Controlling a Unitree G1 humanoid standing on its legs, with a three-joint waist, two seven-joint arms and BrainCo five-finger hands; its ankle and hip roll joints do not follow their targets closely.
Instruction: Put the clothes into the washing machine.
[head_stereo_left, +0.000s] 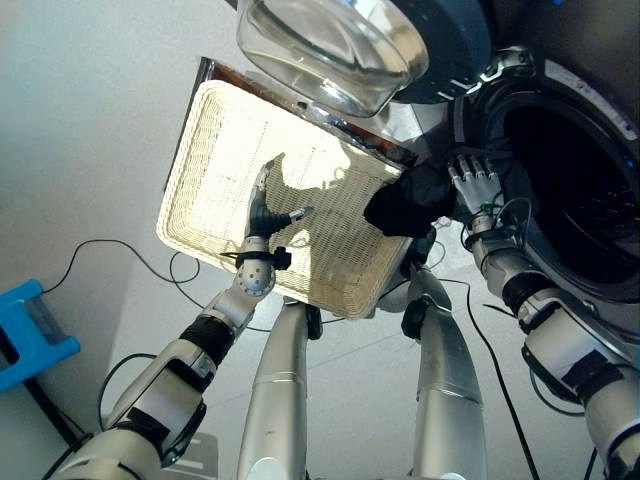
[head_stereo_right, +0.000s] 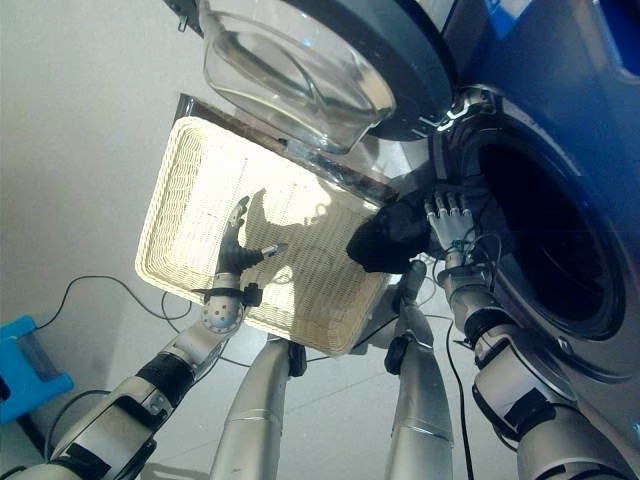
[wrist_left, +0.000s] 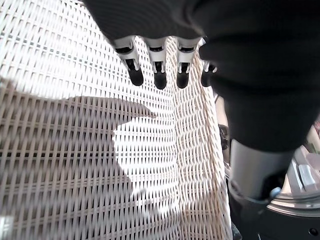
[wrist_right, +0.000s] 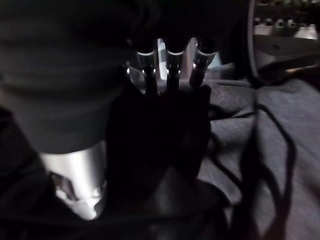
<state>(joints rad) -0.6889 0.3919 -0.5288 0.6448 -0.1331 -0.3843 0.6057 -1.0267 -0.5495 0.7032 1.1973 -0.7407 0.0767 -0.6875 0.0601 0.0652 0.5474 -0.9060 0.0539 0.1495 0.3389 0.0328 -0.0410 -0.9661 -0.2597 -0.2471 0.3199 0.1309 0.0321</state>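
no words, numbers or signs can be read here; the washing machine, the basket and the dark cloth show no letters to read

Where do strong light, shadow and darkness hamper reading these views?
Eye views: hard sunlight washes out the wicker basket, and the left robot hand hangs over it beside a sharp shadow. Left wrist view: the same bright weave and shadow. Right wrist view: very dark, the right robot hand on black clothing barely separable.
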